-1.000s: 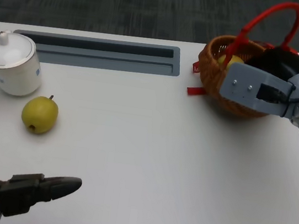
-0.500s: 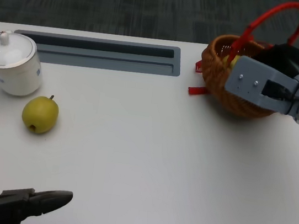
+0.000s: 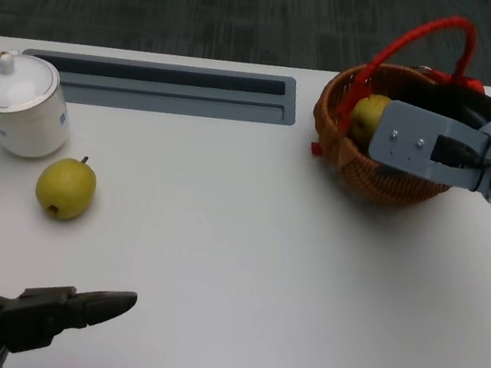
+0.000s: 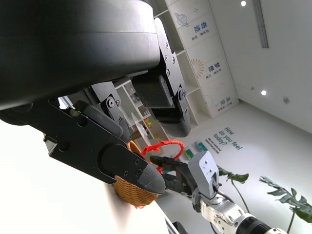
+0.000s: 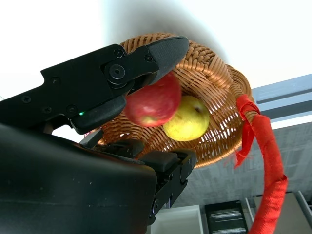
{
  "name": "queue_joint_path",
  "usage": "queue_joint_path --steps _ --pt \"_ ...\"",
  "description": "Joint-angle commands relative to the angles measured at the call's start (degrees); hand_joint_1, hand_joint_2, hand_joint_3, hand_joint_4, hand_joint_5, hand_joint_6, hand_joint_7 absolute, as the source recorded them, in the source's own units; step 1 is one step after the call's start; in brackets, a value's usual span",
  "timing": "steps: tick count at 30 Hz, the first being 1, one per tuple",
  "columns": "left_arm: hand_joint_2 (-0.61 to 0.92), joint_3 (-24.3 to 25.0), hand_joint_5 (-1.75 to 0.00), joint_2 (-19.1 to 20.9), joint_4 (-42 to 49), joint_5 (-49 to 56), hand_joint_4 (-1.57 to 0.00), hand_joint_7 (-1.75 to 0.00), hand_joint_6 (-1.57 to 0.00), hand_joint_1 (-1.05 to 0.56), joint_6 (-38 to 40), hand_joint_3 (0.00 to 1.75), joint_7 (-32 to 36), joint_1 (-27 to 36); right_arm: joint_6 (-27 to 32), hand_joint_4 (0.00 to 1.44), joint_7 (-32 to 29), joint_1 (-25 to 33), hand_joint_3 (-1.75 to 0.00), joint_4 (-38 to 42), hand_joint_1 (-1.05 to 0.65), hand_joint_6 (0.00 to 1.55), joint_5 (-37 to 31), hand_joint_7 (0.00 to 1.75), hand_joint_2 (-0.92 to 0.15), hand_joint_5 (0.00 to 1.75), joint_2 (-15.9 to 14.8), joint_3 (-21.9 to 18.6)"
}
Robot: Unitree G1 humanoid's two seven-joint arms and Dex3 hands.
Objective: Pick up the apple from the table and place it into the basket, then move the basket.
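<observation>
right black many-fingered hand [image 5: 141, 97] reached into the round woven wicker basket with a red handle [image 3: 357, 168], at the far right of the white table [image 3: 243, 266]. red apple [image 5: 152, 100] seen inside the basket, touching a finger; could not tell whether gripped or let go. yellow-green fruit [image 5: 187, 118] lay just beside it. left black hand [image 3: 34, 324] hovered at the near left edge, fingers apart, holding nothing. yellow-green pear [image 3: 66, 187] sat just beside a white lidded ceramic cup [image 3: 17, 104], far left.
</observation>
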Motion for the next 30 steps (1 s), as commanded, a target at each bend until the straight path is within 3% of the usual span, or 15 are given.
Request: queue_joint_path --steps 1,7,14,23,30 --pt "0.75 -0.5 -0.02 1.2 0.9 -1.0 -1.11 0.00 -0.99 -0.50 0.5 0.00 -0.2 -1.1 -1.5 0.18 0.2 0.3 0.00 -0.5 -0.94 0.15 0.9 0.00 -0.79 0.00 -1.6 -0.6" --pt "0.74 -1.9 -0.02 1.9 2.3 -2.8 -1.11 0.00 -0.99 -0.49 0.8 0.00 -1.0 -3.7 -5.1 0.19 1.1 0.4 0.00 -0.9 -0.87 0.15 2.9 0.01 -0.78 0.01 -3.7 -2.1" --pt "0.74 -2.5 -0.02 3.1 4.3 -4.8 -1.11 0.00 -0.99 -0.50 0.7 0.00 -2.2 -6.6 -14.0 0.27 0.4 3.1 -0.01 -2.0 -0.90 0.19 5.1 0.01 -0.79 0.02 -6.6 -3.3" --pt "0.74 -2.9 -0.02 4.5 6.5 -6.3 -1.12 0.00 -0.99 -0.50 0.2 0.00 -4.0 -9.7 -29.0 0.34 -1.0 9.6 -0.01 -4.4 -0.92 0.27 8.1 0.02 -0.84 0.02 -8.1 -4.3" --pt "0.74 -2.7 -0.02 5.3 8.3 -7.3 -1.13 0.00 -0.99 -0.50 -0.4 0.00 -5.5 -12.1 -42.3 0.41 3.1 16.7 0.00 -7.5 -0.81 0.35 13.6 0.03 -0.82 0.02 -7.5 -6.5"
